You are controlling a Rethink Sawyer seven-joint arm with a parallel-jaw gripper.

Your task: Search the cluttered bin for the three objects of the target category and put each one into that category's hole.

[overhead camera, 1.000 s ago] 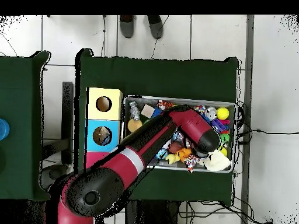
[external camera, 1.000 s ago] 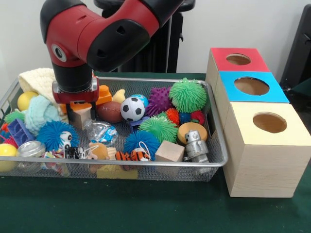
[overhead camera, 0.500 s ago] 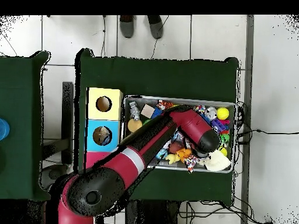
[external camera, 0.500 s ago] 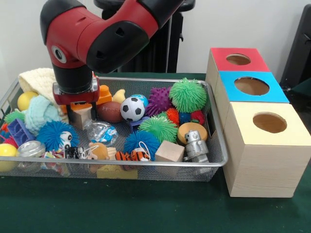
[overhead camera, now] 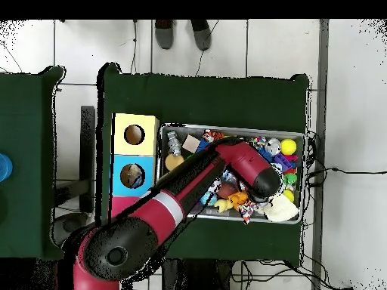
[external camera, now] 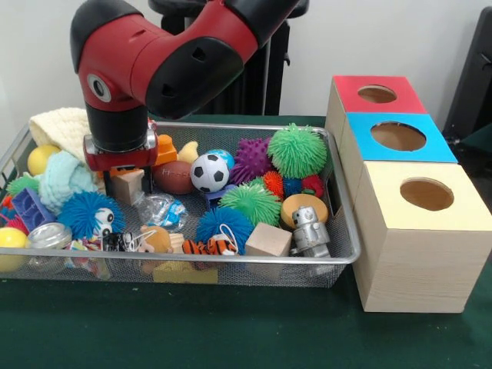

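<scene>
Green tabletop [external camera: 231, 330] carries our wire basket [external camera: 338, 257]; our end effector [external camera: 127, 178] sits at a wooden block [external camera: 127, 184], its grip state we cannot tell.

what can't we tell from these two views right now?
- Overhead view: the arm covers the wire mesh bin's middle.
- Blue-topped wooden box: something sits in its hole, too small to identify.
- Red-topped wooden box: arm-covered overhead.
</scene>
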